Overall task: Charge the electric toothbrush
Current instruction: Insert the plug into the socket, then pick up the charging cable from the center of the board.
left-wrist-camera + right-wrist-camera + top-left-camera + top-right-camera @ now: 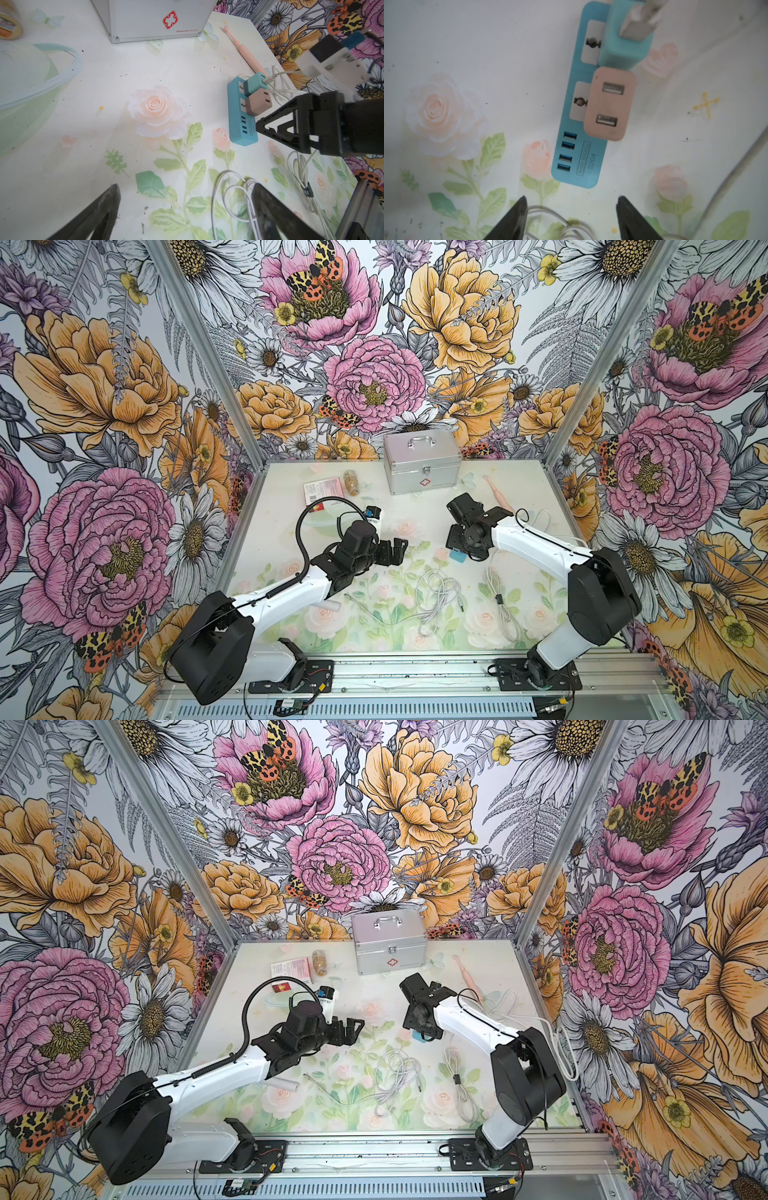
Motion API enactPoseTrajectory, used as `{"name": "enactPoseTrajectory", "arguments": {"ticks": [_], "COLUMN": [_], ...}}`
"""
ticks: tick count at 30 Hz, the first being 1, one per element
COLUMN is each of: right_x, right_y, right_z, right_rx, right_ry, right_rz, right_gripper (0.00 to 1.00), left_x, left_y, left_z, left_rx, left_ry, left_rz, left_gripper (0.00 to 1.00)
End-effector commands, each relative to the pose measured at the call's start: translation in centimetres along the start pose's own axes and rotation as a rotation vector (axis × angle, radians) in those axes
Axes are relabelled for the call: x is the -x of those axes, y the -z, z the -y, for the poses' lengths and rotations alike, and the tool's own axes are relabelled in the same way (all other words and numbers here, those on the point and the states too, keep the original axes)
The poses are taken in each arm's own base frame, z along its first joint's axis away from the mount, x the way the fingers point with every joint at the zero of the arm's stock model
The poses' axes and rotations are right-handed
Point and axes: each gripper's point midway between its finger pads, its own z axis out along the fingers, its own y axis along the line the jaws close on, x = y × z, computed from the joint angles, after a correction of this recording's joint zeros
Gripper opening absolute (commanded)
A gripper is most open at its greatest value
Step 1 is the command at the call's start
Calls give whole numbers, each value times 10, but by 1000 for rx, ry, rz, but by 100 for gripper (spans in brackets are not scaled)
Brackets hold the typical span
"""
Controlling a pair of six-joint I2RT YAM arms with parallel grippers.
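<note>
both top views: high at the front, facing down over the whole table (415, 510). wrist views: close, behind own jaws, facing past them; both share the power strip (234, 116) ahead.

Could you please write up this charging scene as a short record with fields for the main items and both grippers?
toothbrush: pink, lying flat on the table, near the first-aid case
power strip: blue, two adapters plugged in
teal adapter: holds a USB plug
pink adapter: both USB ports empty
charging link: cannot tell from these views
left gripper: open, empty
right gripper: open, empty, near the strip's USB end
loose white cable: coiled on the table between the arms
</note>
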Motion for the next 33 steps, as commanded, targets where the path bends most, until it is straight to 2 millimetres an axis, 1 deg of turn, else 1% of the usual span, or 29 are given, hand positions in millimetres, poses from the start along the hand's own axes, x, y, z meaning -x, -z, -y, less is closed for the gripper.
{"name": "enactPoseTrajectory", "arguments": {"ticks": [1, 2, 5, 6, 8, 10, 13, 16, 18, 21, 25, 27, 30, 32, 33], "right_x": [-29, -38, -64, -69, -70, -73, -105, -128, -139, -150, -154, -152, -152, -155, -157], "right_y": [13, 15, 12, 10, 10, 11, 4, -2, -7, -9, -13, -16, -20, -22, -23], "right_z": [-6, -7, 2, 2, -3, -6, -6, 5, 17, 29, 30, 34, 31, 35, 37], "right_rx": [54, 63, 58, 59, 82, 105, 130, 109, 80, 58, 41, 18, 13, 1, -7], "right_ry": [69, 98, 124, 141, 167, 177, 231, 276, 262, 263, 281, 286, 307, 304, 301], "right_rz": [-58, -67, -109, -122, -130, -136, -203, -236, -253, -258, -261, -249, -262, -272, -278], "right_gripper": [69, 69, 69, 69, 68, 65, 59, 57, 52, 47, 45, 39, 32, 26, 25], "left_x": [10, 9, 7, 7, 6, 6, 8, 9, 8, 7, 8, 8, 9, 9, 9], "left_y": [7, 7, 5, 5, 3, 1, 3, 4, 4, 4, 2, 1, 1, 2, 2], "left_z": [10, 11, 15, 17, 19, 22, 29, 33, 32, 35, 36, 37, 38, 39, 39], "left_rx": [-13, -12, -10, -9, -10, -15, -20, -22, -19, -20, -19, -20, -19, -22, -20], "left_ry": [-3, -9, -20, -22, -24, -27, -37, -39, -33, -28, -27, -27, -24, -23, -23], "left_rz": [16, 9, 1, -1, -3, -9, -3, 2, 0, 1, -1, -4, -2, -4, -3], "left_gripper": [99, 99, 99, 99, 99, 99, 99, 99, 99, 99, 99, 99, 99, 99, 99]}}
